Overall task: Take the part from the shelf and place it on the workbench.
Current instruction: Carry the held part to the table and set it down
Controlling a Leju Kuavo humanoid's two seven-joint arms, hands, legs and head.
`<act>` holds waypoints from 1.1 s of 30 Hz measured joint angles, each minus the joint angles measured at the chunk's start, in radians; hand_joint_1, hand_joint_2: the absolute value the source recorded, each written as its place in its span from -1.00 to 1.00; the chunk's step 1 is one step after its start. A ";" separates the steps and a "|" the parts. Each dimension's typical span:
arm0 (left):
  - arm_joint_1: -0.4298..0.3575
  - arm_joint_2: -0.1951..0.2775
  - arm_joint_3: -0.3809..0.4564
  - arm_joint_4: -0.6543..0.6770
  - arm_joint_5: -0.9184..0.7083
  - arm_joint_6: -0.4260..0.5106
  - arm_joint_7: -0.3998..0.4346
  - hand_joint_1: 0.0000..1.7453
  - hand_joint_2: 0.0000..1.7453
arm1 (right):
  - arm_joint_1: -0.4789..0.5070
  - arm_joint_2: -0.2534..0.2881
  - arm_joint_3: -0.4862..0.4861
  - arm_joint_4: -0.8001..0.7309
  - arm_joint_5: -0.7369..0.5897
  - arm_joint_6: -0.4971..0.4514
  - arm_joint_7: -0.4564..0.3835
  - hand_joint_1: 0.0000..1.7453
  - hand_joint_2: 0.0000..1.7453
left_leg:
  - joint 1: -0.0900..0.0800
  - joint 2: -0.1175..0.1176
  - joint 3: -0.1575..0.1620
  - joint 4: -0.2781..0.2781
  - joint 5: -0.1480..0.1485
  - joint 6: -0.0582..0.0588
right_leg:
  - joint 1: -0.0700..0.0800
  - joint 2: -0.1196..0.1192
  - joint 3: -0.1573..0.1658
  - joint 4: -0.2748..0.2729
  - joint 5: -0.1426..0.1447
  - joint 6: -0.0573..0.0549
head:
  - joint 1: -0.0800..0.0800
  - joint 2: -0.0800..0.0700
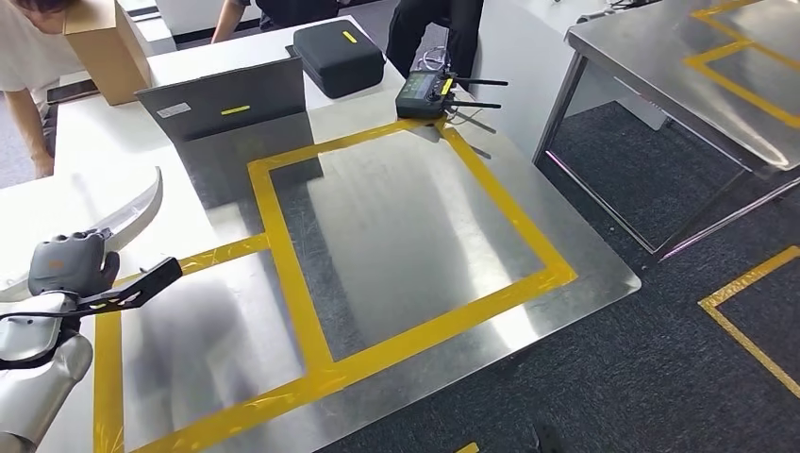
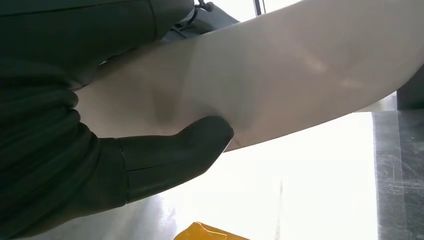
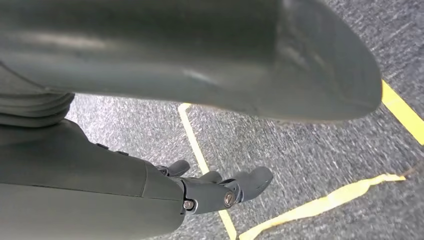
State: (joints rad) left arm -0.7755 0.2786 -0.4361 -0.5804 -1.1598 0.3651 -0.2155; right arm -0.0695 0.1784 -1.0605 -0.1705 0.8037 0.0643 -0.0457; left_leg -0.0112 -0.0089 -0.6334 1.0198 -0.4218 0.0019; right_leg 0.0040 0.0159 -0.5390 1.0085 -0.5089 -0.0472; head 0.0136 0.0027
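The part (image 1: 132, 215) is a long, curved white blade-like piece. My left hand (image 1: 66, 264) grips it at the lower left of the head view, above the left side of the shiny metal workbench (image 1: 415, 226). The part's tip points up and away from me. In the left wrist view the thick thumb (image 2: 175, 150) presses against the part's (image 2: 280, 75) pale surface. My right hand (image 3: 150, 185) hangs over the dark carpet, its fingers (image 3: 225, 187) apart and loosely bent, holding nothing.
Yellow tape (image 1: 283, 236) frames a rectangle on the workbench. At its far side stand a grey upright panel (image 1: 231, 99), a cardboard box (image 1: 108, 47), a black case (image 1: 338, 57) and a remote controller (image 1: 425, 94). People (image 1: 28, 57) stand behind. A second metal table (image 1: 698, 66) is at the right.
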 joint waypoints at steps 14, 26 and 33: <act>-0.055 -0.056 -0.065 0.176 -0.023 0.091 -0.017 1.00 1.00 | 0.001 0.000 0.000 0.000 0.000 -0.002 -0.003 -1.00 -1.00 | 0.001 0.001 0.002 0.000 -0.001 0.010 | -0.003 -0.002 0.006 -0.010 0.002 0.027 | 0.000 0.000; 0.159 -0.124 -0.068 -0.127 -0.068 0.333 -0.307 -1.00 -1.00 | 0.006 0.000 0.000 0.000 0.025 -0.001 0.016 -1.00 -1.00 | 0.001 0.002 0.006 -0.002 -0.001 0.009 | -0.003 -0.004 0.009 -0.010 0.001 0.030 | 0.000 0.000; 0.311 -0.135 -0.032 -0.437 0.170 0.333 -0.395 -1.00 -1.00 | 0.006 0.000 0.000 0.000 0.038 0.001 -0.009 -1.00 -1.00 | -0.001 0.001 0.007 -0.002 -0.003 0.010 | -0.003 -0.004 0.011 -0.011 0.000 0.032 | 0.000 0.000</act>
State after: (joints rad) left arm -0.4641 0.1433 -0.4680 -1.0176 -0.9896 0.6985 -0.6109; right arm -0.0639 0.1789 -1.0601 -0.1705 0.8417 0.0649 -0.0544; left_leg -0.0119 -0.0080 -0.6262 1.0178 -0.4243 0.0120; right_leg 0.0012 0.0116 -0.5284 0.9975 -0.5091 -0.0149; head 0.0132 0.0027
